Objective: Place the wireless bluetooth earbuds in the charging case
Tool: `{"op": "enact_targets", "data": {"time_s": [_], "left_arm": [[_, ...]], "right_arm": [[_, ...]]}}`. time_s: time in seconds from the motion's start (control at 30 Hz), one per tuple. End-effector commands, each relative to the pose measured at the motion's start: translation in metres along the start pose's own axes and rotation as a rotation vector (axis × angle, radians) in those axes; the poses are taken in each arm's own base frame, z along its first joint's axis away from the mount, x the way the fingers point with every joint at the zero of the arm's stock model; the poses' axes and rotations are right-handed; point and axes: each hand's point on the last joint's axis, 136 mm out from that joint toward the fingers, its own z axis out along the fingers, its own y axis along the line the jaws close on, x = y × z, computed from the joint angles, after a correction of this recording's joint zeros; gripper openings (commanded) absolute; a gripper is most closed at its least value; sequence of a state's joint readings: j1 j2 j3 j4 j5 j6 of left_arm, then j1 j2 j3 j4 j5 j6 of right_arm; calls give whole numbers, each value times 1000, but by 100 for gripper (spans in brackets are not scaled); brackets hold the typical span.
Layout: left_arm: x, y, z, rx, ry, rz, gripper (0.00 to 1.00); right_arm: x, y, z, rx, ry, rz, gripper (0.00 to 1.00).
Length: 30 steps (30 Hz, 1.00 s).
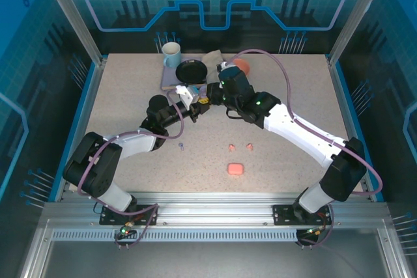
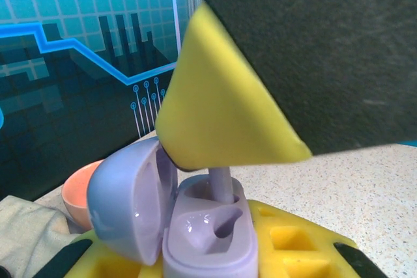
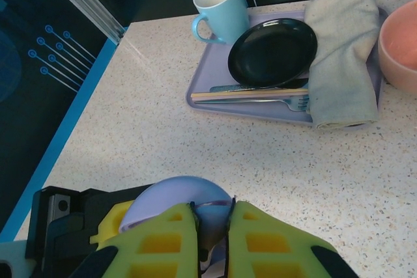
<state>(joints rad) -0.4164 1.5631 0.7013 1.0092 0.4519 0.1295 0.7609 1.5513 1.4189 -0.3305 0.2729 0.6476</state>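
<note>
A speckled table (image 1: 130, 109) is being occupied at the back by a lavender tray (image 3: 199, 92) and a pink bowl (image 1: 243, 64). Nearer the front, a purple earbud (image 1: 181, 146), a salmon-pink earbud (image 1: 231, 146), a second salmon-pink earbud (image 1: 249, 145) and a pink case (image 1: 235, 169) are being borne.

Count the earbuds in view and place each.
4. A pink earbud and a second pink earbud lie on the table; a purple earbud lies left of them; a second purple earbud stands in the open purple case.
</note>
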Motion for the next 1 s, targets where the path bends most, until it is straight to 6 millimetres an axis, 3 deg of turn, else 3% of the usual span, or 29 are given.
{"op": "enact_targets", "data": {"time_s": [0.0, 0.27, 0.4, 0.5, 0.77, 0.97], "left_arm": [[-28, 2, 7, -2, -73, 24, 0], [-29, 4, 9, -9, -76, 20, 0], [-25, 6, 10, -17, -71, 13, 0], [-23, 6, 9, -19, -72, 8, 0], [-15, 6, 8, -29, -64, -3, 0], [-12, 7, 8, -35, -66, -9, 0]], "right_arm": [[24, 7, 7, -4, 57, -79, 13], [40, 16, 9, -12, 92, -134, 13], [38, 17, 6, -11, 93, -132, 20], [27, 17, 1, -18, 78, -98, 31], [-12, 25, -22, -87, 13, 0, 47], [-36, 16, -40, -106, -37, 74, 59]]}}
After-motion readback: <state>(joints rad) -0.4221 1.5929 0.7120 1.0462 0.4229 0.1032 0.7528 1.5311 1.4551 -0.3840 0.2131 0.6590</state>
